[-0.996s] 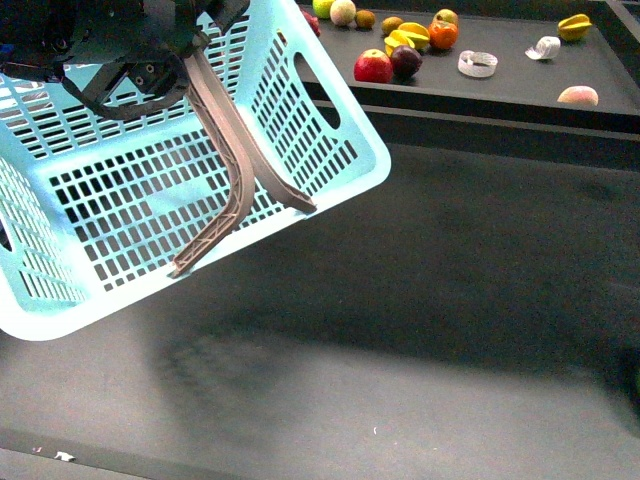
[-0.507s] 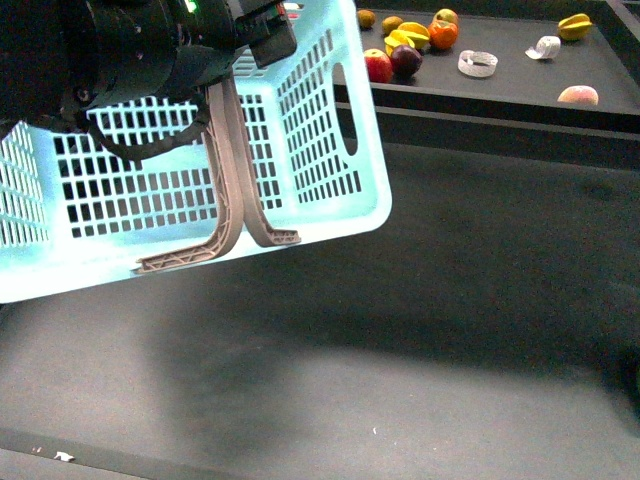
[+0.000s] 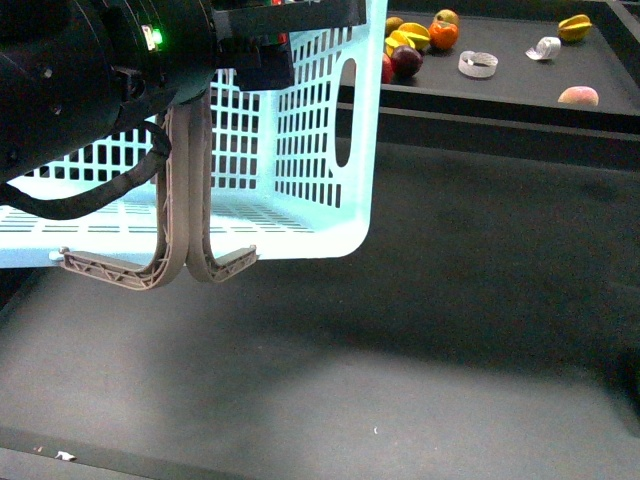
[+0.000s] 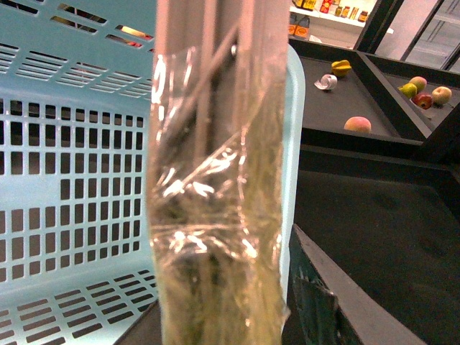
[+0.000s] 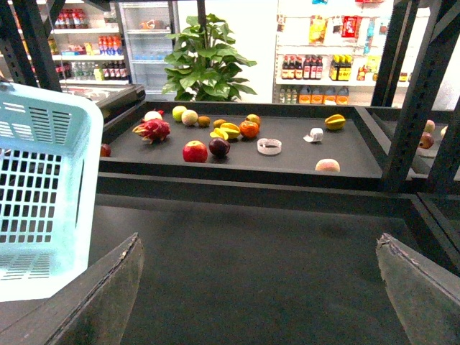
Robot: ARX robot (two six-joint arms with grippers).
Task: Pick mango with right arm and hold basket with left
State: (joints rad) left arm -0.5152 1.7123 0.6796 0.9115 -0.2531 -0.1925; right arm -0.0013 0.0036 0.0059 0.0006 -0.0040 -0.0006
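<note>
The pale turquoise basket (image 3: pixel 300 150) hangs in the air at the left, close to level, and blocks the left end of the fruit shelf. Its two grey-brown handles (image 3: pixel 185 200) hang straight down beneath my black left arm (image 3: pixel 90 70). In the left wrist view my left gripper (image 4: pixel 244 309) is shut on the taped handle (image 4: pixel 215 215), with one finger (image 4: pixel 338 302) showing beside it. The yellow-orange mango (image 3: pixel 414 30) lies on the back shelf beside an orange; it also shows as the mango (image 5: pixel 231 129). My right gripper (image 5: pixel 259 244) is open and empty, high over the dark table, far from the shelf.
On the raised back shelf (image 3: pixel 500 85) lie a red apple (image 5: pixel 195 151), a dark plum (image 3: pixel 406 60), an orange (image 3: pixel 443 34), a starfruit (image 3: pixel 575 25), two white tape rolls (image 3: pixel 478 64) and a peach (image 3: pixel 578 96). Black rack posts (image 5: pixel 424 93) stand at the right.
The basket has swung from a steep tilt to nearly level and turned, so its handles now hang vertically. My left arm has come further into the front view.
</note>
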